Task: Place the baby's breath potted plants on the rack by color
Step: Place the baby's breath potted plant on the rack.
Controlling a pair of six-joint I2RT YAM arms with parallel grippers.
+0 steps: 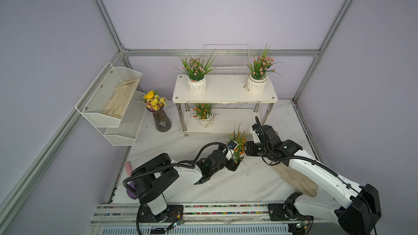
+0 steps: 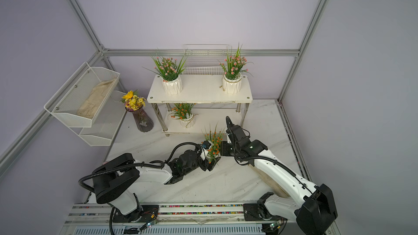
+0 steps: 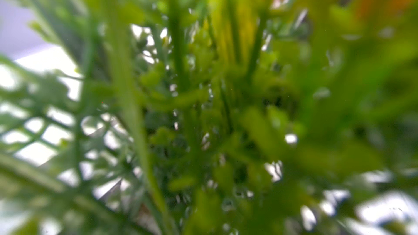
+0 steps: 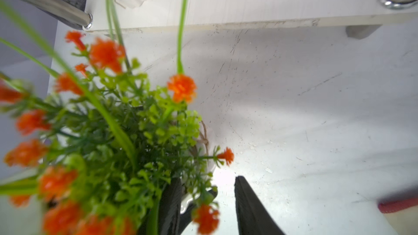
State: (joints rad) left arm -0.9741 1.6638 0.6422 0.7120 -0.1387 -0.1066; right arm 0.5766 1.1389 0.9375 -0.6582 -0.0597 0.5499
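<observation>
An orange-flowered baby's breath plant (image 1: 238,142) (image 2: 213,142) in a white pot sits between my two grippers in front of the rack (image 1: 226,91). My left gripper (image 1: 234,161) straddles the pot from the left; its wrist view shows only blurred foliage (image 3: 203,109), so its grip is unclear. My right gripper (image 4: 205,178) is open, one finger in the foliage by the pot rim, the other finger (image 4: 248,204) standing free outside. Two pink plants (image 1: 196,73) (image 1: 259,71) stand on the top board. Another orange plant (image 1: 204,115) stands on the lower board's left.
A dark vase of yellow flowers (image 1: 158,114) stands left of the rack. Mesh wall baskets (image 1: 110,96) on the left hold a beige glove. A wire grid basket (image 1: 226,62) hangs behind the rack. Another glove (image 1: 294,177) lies under my right arm; a pink and purple item (image 1: 130,172) lies front left.
</observation>
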